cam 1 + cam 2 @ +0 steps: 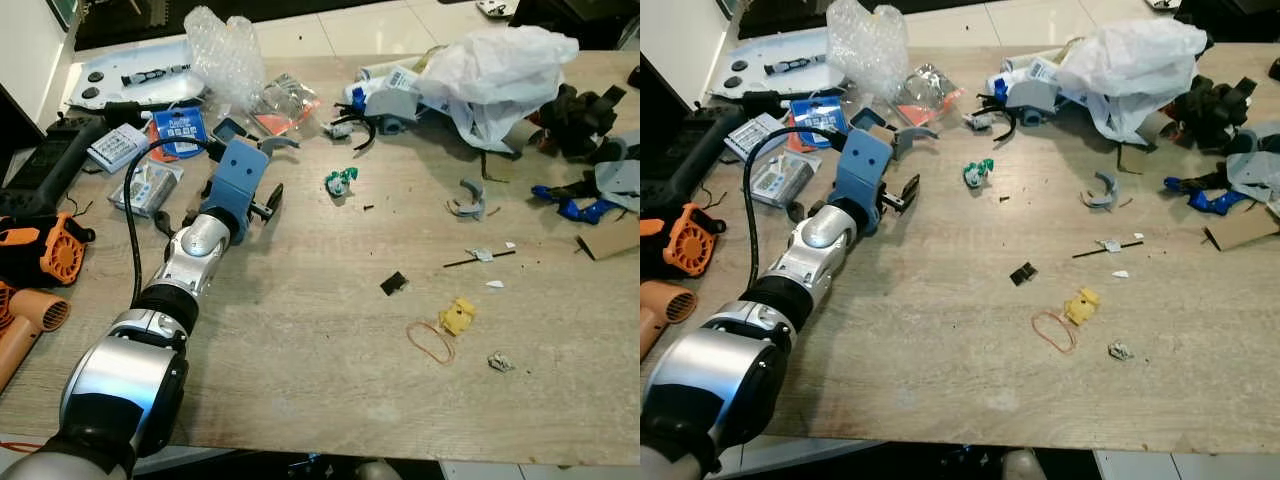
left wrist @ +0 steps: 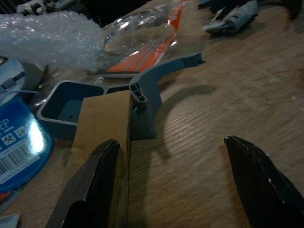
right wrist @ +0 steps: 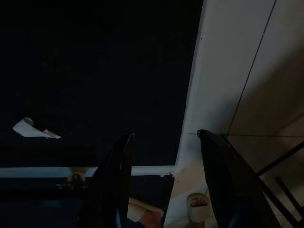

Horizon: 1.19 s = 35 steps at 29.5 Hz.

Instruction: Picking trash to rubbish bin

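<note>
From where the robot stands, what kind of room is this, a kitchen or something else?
Not a kitchen; more likely a workshop or hobby bench. The wooden table is strewn with power tools such as the orange blower, bubble wrap and grey plastic parts. The left gripper hovers open over it.

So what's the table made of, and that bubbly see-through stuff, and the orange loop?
The table looks like pale wood or a wood-look laminate: matte, with fine grain lines. I can't tell which. The bubbly stuff looks like clear plastic bubble wrap, shiny with rows of small air pockets. The loop is probably a rubber band: thin, floppy, lying flat in an uneven ring.
</note>
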Available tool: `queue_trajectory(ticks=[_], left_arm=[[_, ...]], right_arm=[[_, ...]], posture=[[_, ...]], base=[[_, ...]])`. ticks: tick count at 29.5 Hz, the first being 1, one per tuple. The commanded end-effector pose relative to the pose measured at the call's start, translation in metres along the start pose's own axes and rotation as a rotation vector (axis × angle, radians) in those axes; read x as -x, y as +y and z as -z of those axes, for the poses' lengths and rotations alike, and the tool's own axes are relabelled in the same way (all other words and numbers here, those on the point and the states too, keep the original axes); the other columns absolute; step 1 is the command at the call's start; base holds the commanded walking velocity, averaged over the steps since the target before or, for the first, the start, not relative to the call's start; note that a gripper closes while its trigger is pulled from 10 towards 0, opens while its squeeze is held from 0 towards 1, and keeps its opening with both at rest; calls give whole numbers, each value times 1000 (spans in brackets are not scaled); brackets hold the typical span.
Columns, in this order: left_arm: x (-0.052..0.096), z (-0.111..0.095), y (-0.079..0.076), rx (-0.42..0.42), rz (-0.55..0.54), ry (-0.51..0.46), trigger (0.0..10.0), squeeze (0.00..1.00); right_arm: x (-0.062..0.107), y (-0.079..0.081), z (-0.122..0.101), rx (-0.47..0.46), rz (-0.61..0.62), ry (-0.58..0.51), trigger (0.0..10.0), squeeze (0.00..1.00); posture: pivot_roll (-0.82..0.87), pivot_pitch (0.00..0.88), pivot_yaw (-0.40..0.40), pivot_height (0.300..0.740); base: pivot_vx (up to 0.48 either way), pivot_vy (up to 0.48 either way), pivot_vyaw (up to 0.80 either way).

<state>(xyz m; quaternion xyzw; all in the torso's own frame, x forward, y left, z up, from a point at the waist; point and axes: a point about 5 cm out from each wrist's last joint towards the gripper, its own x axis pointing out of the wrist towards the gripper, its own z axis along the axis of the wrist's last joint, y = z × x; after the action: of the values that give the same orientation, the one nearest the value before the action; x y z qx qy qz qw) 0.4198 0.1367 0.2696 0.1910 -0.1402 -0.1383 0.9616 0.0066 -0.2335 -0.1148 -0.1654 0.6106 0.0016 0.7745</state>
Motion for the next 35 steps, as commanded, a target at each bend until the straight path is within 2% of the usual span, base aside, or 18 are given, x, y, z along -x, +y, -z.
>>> queue_trajectory(ticks=[1, 5, 6, 11, 17, 22, 24, 26, 27, 28, 29, 31, 35], left_arm=[[7, 19, 4, -19, -17, 88, 10000, 0], [3, 1, 16, -35, -76, 5, 10000, 0], [3, 1, 16, -35, -76, 5, 10000, 0], [4, -8, 34, -60, -161, -16, 10000, 0], [13, -2, 58, -42, -249, 16, 10000, 0], [20, 9, 66, -45, -274, 77, 10000, 0], [27, 26, 68, -41, -282, 162, 10000, 0], [29, 31, 67, -22, -278, 183, 10000, 0], [31, 38, 62, 27, -248, 211, 3961, 0], [32, 45, 57, 64, -216, 241, 0, 0], [32, 45, 57, 64, -216, 241, 0, 0], [34, 54, 50, 118, -176, 273, 0, 0], [35, 58, 44, 134, -147, 299, 0, 0]], right_arm=[[6, 13, 19, 27, -41, 37, 10000, 0], [7, 9, 20, 27, -32, 33, 10000, 0], [7, 9, 20, 27, -32, 33, 10000, 0], [7, 7, 22, 31, -31, 33, 10000, 0], [7, 9, 22, 35, -35, 31, 10000, 0], [7, 8, 22, 40, -36, 32, 10000, 0], [7, 6, 23, 44, -33, 31, 10000, 0], [8, 5, 23, 45, -31, 30, 10000, 0], [8, 3, 23, 47, -28, 29, 10000, 0], [8, 2, 23, 48, -25, 29, 10000, 0], [8, 2, 23, 48, -25, 29, 10000, 0], [7, 0, 23, 49, -20, 28, 10000, 0], [7, -3, 22, 46, -13, 30, 10000, 0]], posture=[[-525, 541, 114, 740], [-532, 543, 109, 740], [-532, 543, 109, 740], [-528, 548, 108, 740], [-527, 548, 105, 740], [-526, 550, 102, 740], [-535, 552, 96, 740], [-536, 553, 95, 740], [-544, 553, 92, 740], [-548, 552, 91, 740], [-548, 552, 91, 740], [-555, 547, 90, 740], [-548, 532, 95, 740]], base=[[0, 0, 0], [0, 0, 0], [0, 0, 0], [0, 0, 0], [0, 0, 0], [0, 0, 0], [0, 0, 0], [0, 0, 0], [0, 0, 0], [0, 0, 0], [0, 0, 0], [0, 0, 0], [0, 0, 0]])
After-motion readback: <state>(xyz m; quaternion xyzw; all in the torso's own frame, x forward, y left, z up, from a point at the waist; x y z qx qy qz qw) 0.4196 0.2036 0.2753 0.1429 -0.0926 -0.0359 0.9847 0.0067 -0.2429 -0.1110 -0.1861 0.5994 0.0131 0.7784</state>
